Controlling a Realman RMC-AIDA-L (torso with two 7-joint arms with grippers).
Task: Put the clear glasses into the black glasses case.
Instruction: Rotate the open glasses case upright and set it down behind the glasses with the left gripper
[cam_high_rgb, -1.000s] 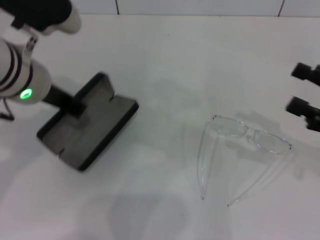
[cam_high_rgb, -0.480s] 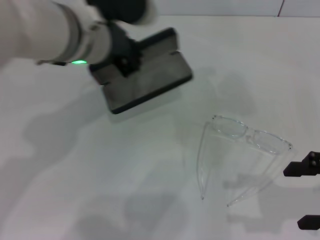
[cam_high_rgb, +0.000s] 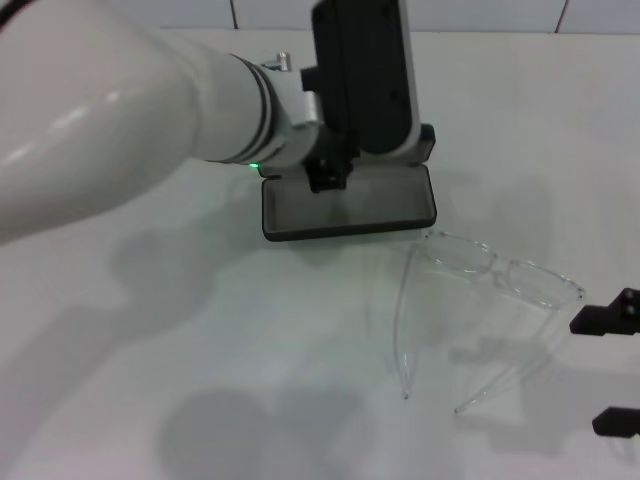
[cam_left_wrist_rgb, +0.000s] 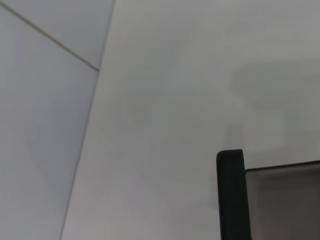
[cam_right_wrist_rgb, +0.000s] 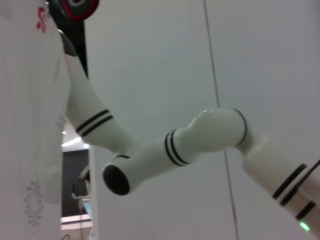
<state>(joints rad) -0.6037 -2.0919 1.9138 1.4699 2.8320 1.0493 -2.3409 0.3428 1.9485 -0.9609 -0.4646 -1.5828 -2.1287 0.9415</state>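
**Case held open beside the glasses; glasses not yet grasped**

Left side: the left arm reaches across the white table (cam_high_rgb: 200, 380), and the left gripper (cam_high_rgb: 330, 172) sits at the hinge region of the black glasses case (cam_high_rgb: 350, 205). The lid stands upright above the grey-lined tray, which is held above the table. The fingers appear pinched on the case near the lid, but the wrist body hides the contact, so this is a judgement. The left wrist view shows only one black edge of the case and a bit of grey lining.

Centre to right: the clear glasses (cam_high_rgb: 480, 300) lie on the table just beside the tray's near right corner. Whether frame and case touch I cannot tell. The lens front faces away from the robot and both arms are unfolded, pointing back toward it.

Far right: the right gripper (cam_high_rgb: 612, 370) is at the picture's edge, near the right temple arm, fingers spread and holding nothing.

Handling estimate: the glasses look very light, thin and springy. The smooth plastic is probably slippery, and the temple arms would flex or twist if pinched far out. The best hold is likely across the bridge or at a hinge corner, with modest force. The unfolded arms may overhang the tray.
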